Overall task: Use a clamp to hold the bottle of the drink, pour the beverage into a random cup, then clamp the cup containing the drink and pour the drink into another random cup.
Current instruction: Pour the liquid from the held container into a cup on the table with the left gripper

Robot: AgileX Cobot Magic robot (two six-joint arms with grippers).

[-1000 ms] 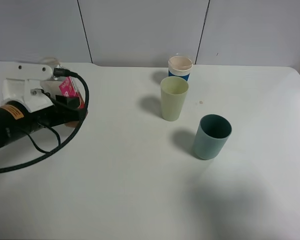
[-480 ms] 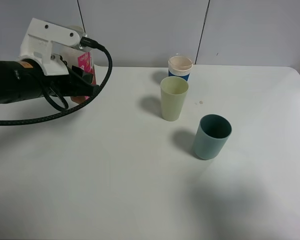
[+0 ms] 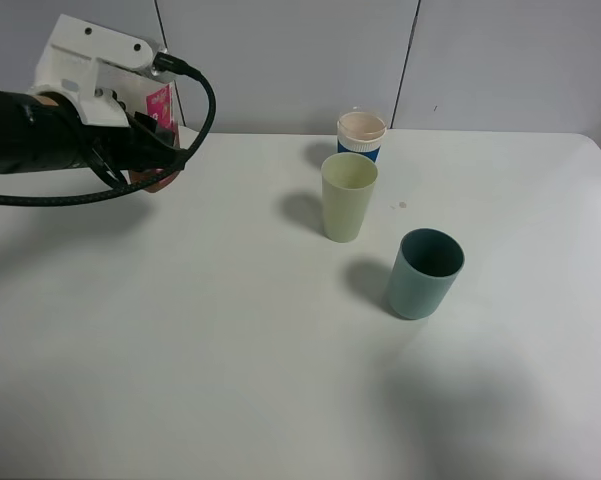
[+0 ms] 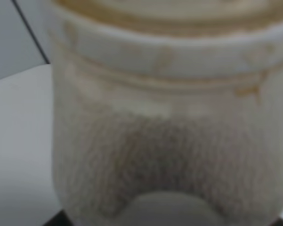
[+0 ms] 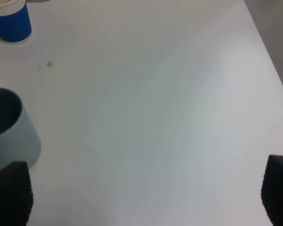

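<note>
My left gripper (image 3: 152, 148) is shut on the drink bottle (image 3: 161, 104), which has a pink label, and holds it above the table's back left. In the left wrist view the bottle (image 4: 169, 117) fills the frame, blurred, with brownish drink inside. A pale yellow-green cup (image 3: 348, 196), a dark teal cup (image 3: 424, 272) and a blue paper cup (image 3: 361, 136) stand right of centre, well away from the bottle. My right gripper (image 5: 143, 195) is open and empty over bare table beside the teal cup (image 5: 12, 129); it does not show in the exterior view.
The white table (image 3: 230, 330) runs to a grey panelled wall at the back. A small brown spot (image 5: 49, 64) lies on the table near the blue cup (image 5: 10, 21). The table's right edge (image 5: 268, 52) shows in the right wrist view.
My left arm has lifted the bottle off the table and carried it up and towards the back. The cups have not moved.
</note>
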